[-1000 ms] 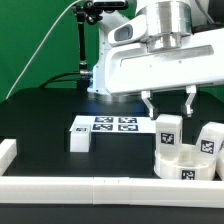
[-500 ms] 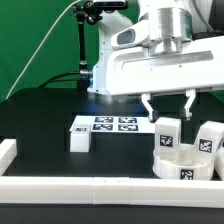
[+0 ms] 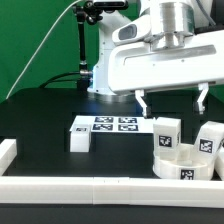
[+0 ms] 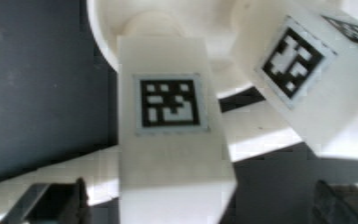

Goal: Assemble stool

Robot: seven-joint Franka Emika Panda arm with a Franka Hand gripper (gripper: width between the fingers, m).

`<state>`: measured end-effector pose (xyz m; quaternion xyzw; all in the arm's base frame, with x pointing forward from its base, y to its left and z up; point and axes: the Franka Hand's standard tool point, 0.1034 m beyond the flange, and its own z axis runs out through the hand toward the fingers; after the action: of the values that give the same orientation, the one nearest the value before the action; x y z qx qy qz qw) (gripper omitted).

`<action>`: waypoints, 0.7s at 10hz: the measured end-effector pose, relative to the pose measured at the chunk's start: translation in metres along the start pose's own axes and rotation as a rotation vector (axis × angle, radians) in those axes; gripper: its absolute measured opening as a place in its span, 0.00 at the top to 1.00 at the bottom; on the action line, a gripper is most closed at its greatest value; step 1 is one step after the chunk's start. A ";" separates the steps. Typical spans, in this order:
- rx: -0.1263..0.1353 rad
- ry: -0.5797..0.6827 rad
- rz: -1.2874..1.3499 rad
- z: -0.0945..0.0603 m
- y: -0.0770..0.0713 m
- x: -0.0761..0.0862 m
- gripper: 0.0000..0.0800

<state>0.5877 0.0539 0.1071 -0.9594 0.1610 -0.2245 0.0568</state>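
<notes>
the end effector [image 3: 172, 100] hangs over the black bench [image 3: 40, 125] with its fingers [image 3: 141, 101] spread wide and nothing between them, above an upright leg [image 3: 167, 131] at the far side of the round seat [image 3: 186, 166], toward the exterior view's right. a second leg [image 3: 209, 140] stands just right of it, and a third leg [image 3: 80, 137] sits well apart to the exterior view's left, beside the marker board [image 3: 112, 125]. each part carries black-and-white square tags (no letters or brand can be read). the wrist view shows the upright leg's tag [image 4: 172, 104] facing the camera.
</notes>
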 end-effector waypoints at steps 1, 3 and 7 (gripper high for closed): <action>0.004 -0.002 0.002 -0.004 0.000 0.003 0.19; 0.001 -0.007 0.001 -0.001 0.001 0.000 0.19; -0.014 -0.067 0.131 0.002 0.015 -0.005 0.19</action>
<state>0.5800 0.0416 0.1006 -0.9541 0.2232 -0.1871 0.0699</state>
